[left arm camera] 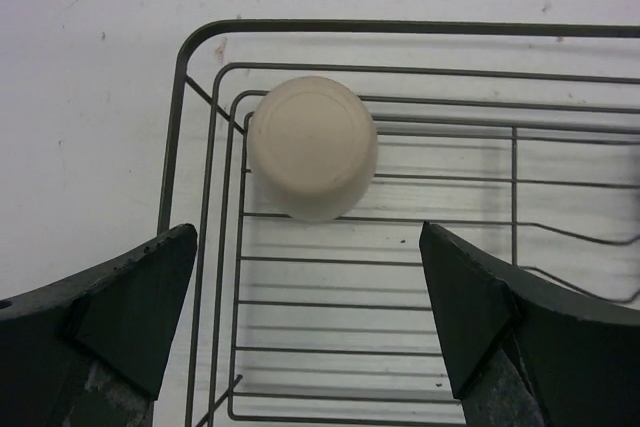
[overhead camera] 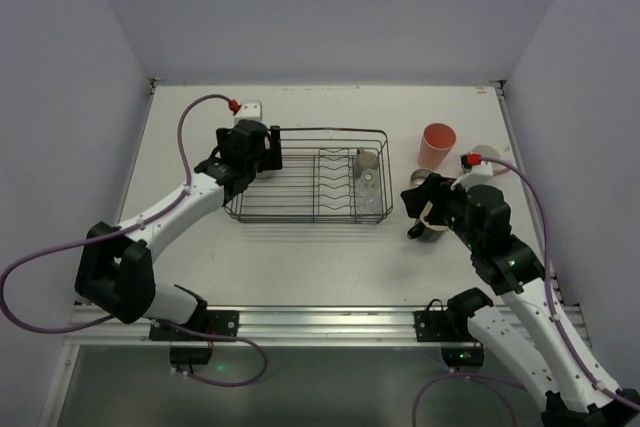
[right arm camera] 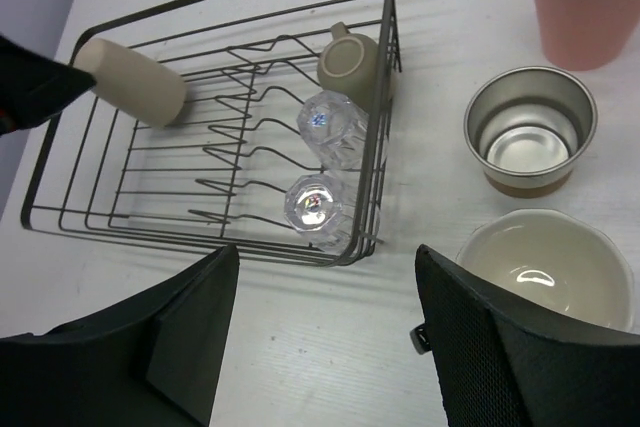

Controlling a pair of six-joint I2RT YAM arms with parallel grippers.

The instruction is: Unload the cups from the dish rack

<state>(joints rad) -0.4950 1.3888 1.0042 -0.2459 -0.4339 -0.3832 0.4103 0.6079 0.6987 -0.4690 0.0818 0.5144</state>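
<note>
The dark wire dish rack (overhead camera: 300, 209) lies mid-table. A tan cup (left arm camera: 312, 147) stands upside down in its left end, just ahead of my open, empty left gripper (left arm camera: 310, 347), which hovers over that end (overhead camera: 258, 159). In the right wrist view the rack (right arm camera: 60, 137) holds the tan cup (right arm camera: 135, 85), a grey-olive cup (right arm camera: 352, 62) and two clear glasses (right arm camera: 335, 127) (right arm camera: 318, 209) at its right end. My right gripper (right arm camera: 325, 337) is open and empty above the table right of the rack (overhead camera: 422, 209). A coral-pink tumbler (overhead camera: 437, 145) stands on the table.
Right of the rack stand a metal cup (right arm camera: 530, 130), a dark mug with a cream inside (right arm camera: 545, 267) and a pale mug (overhead camera: 488, 157) by the right wall. A small white block (overhead camera: 250, 107) is part of the left arm. Walls close three sides.
</note>
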